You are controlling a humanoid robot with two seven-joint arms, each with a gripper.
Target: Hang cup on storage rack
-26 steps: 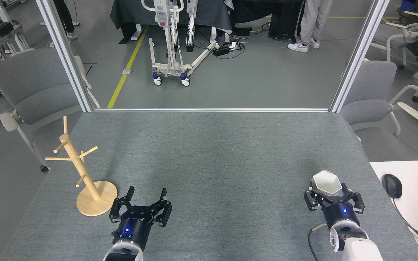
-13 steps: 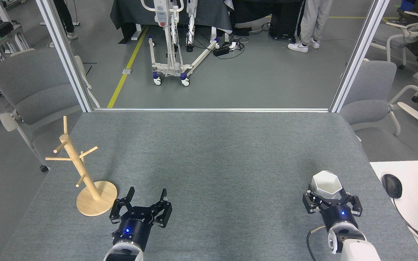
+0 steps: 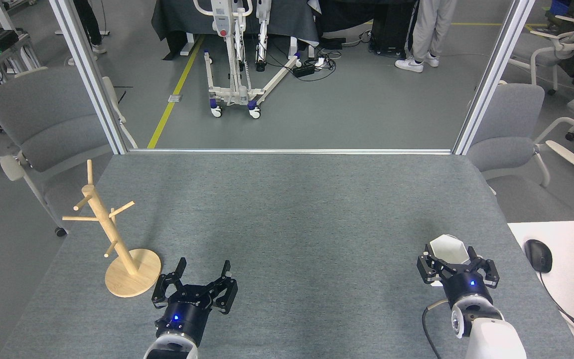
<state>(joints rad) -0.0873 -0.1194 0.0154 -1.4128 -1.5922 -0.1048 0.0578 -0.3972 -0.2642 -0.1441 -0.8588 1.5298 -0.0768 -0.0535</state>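
So the white faceted mug with the hexagonal rim [image 3: 447, 249] is at about the same height as half a second back. It showed more of its side then; now it's tucked between the fingers of the right tool [image 3: 457, 266], and the arm has nudged slightly to the right. My read is that the grip is only just being settled, not a proper lift yet. So the hanging part hasn't really started.

Right tool: its fingers sit on either side of the cup, at the cup's 6 o'clock side, and they look closed against it. I can't see the actual contact or the handle from up here, though. The cup is low down at about 4 o'clock on the grey felt-covered worktop [image 3: 297, 209], near the right edge.

The left tool [image 3: 202, 269] hasn't budged. It's spread wide and empty, at about 7 o'clock on the worktop.

The light wooden mug tree with the round disc base and thin angled pegs [image 3: 101, 219] stands at roughly 8 o'clock, just beside the left tool at that tool's 10 o'clock. It's well apart from the cup, so I reckon there's a long carry across, or a handover, before any peg gets near that handle.
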